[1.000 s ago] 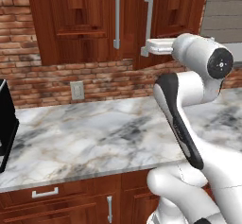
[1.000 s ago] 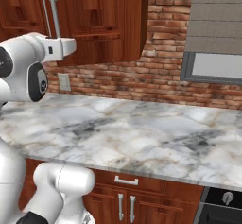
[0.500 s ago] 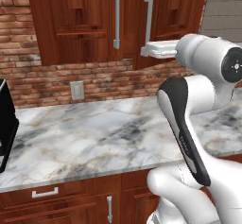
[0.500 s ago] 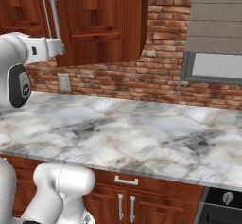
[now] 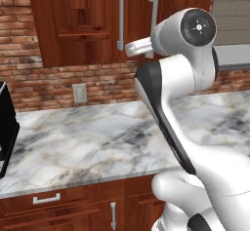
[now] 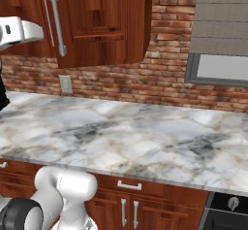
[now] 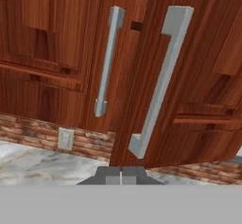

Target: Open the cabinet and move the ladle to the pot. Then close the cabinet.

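- Cabinet [image 5: 97, 25]: reddish-brown wood, two panelled doors, upper middle of the left base view, above a brick wall [image 5: 29, 79].
- In the right base view the cabinet [image 6: 106, 20] sits at upper left; one door handle [image 6: 57, 23] runs vertically near the frame's left side.
- Hand view: both silver bar handles stand side by side, left handle [image 7: 108, 62] and right handle [image 7: 160, 81], leaning with the camera's tilt. The right door appears swung slightly forward of the left; a dark gap shows at the seam near the top.
- Gripper [image 7: 121, 175]: fingertips pressed together at bottom centre of the hand view, nothing between them, just below the lower end of the right handle. Contact with the handle cannot be told.
- Left base view: the arm's wrist reaches toward the right handle [image 5: 153, 10] in the upper middle of the frame.
- Marble counter [image 5: 88, 142] spans the middle of both base views.
- Wall outlet [image 5: 79, 93] sits on the brick below the cabinet, left of centre.
- Lower drawers [image 6: 128, 185] with short handles line the bottom edge.
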Robot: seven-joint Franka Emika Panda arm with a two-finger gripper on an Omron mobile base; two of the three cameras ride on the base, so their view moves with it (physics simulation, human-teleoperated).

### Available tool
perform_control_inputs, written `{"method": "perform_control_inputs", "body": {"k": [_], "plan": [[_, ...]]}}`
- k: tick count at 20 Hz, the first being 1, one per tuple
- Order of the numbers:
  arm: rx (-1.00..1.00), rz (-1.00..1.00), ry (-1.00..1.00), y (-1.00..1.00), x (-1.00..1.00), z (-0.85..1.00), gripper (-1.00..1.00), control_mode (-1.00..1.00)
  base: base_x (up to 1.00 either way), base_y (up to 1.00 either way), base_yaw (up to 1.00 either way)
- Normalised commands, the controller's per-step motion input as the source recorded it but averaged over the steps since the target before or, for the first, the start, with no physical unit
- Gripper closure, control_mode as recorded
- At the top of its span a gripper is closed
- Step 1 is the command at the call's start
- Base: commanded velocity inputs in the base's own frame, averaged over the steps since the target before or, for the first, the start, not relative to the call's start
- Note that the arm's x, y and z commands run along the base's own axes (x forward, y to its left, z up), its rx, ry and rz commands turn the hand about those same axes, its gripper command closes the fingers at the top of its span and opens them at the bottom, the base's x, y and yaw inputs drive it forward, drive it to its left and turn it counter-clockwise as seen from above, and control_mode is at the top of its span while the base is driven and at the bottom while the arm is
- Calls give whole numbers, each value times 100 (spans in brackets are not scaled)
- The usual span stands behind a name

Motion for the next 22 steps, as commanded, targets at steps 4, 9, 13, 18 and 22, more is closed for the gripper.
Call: {"method": "perform_control_inputs", "body": {"k": [4,9,13,18,22], "plan": [[-26,-4,7,33,23,-20,100,-100,0,0,0],[-29,-10,0,12,35,-23,100,-100,0,0,0],[-32,-11,0,0,33,-25,100,-100,0,0,0],[-26,-8,0,0,37,-16,100,-100,0,0,0],[-19,-4,0,1,29,-6,100,-100,0,0,0]]}}
